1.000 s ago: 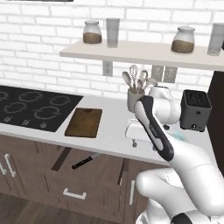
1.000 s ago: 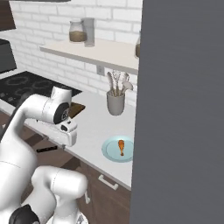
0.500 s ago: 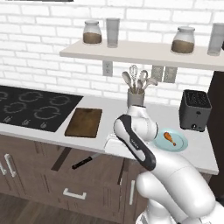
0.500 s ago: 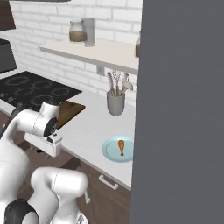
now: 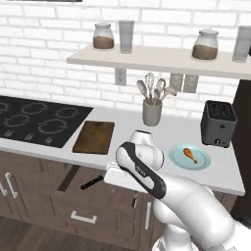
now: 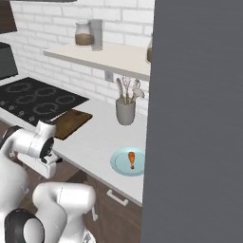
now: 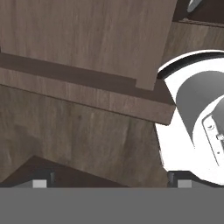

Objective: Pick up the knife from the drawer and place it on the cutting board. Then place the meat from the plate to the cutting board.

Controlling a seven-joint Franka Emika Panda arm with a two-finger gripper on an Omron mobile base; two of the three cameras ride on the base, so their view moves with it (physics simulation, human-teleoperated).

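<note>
In the left base view, my arm bends low in front of the counter, and my hand hangs below the counter edge, over the open drawer (image 5: 78,196). The knife (image 5: 91,183) lies inside this drawer, black handle toward the front, just left of my hand. The cutting board (image 5: 94,138) lies flat on the counter, next to the black cooktop (image 5: 39,120). To the right, the pale blue plate (image 5: 190,156) carries the meat (image 5: 190,154). Behind them stand a grey utensil holder (image 5: 152,112) and a dark toaster (image 5: 218,123).

In the right base view, my hand is low at the left, under the counter edge. The cutting board (image 6: 70,123) is beside the cooktop (image 6: 40,100). The plate (image 6: 128,161) with the meat (image 6: 131,159) on it sits near the front edge of the counter, well apart from the board.

In the hand view, I see dark wooden surfaces very close and part of my white arm at the right, and the tips of my gripper (image 7: 109,183) barely rise at the bottom. They stand far apart, so my jaws are spread wide, with nothing between them.
</note>
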